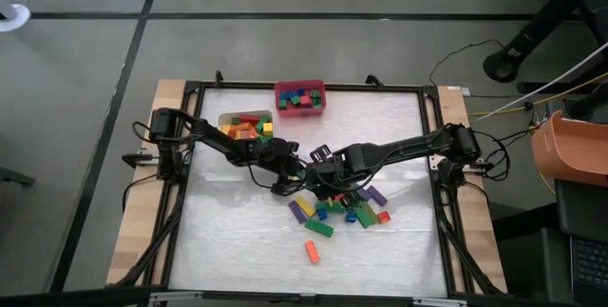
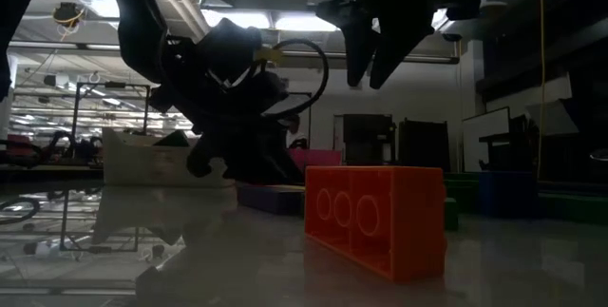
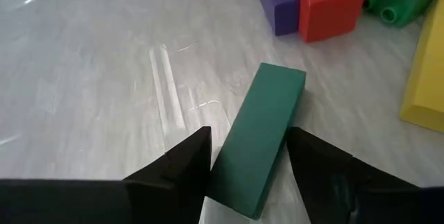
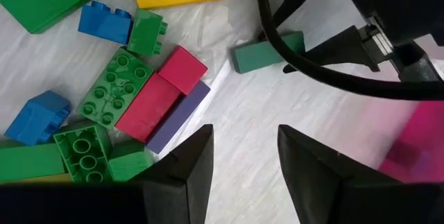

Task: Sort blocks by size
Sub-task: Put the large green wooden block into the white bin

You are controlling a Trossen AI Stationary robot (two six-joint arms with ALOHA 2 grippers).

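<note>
Left tool [image 3: 246, 161] straddling dark green block [image 3: 260, 137]; right tool [image 4: 243, 161] open above pile.

Both arms reach inward over the middle. The left tool [image 3: 246, 165] sits low, fingers parted; the right tool [image 4: 244, 156] hovers, fingers parted.

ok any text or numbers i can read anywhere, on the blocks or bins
None. The blocks show only plain studs, no lettering. The red bin and white bin carry no readable label. Equipment in the room behind in the low view is too dark to show any sign.
</note>
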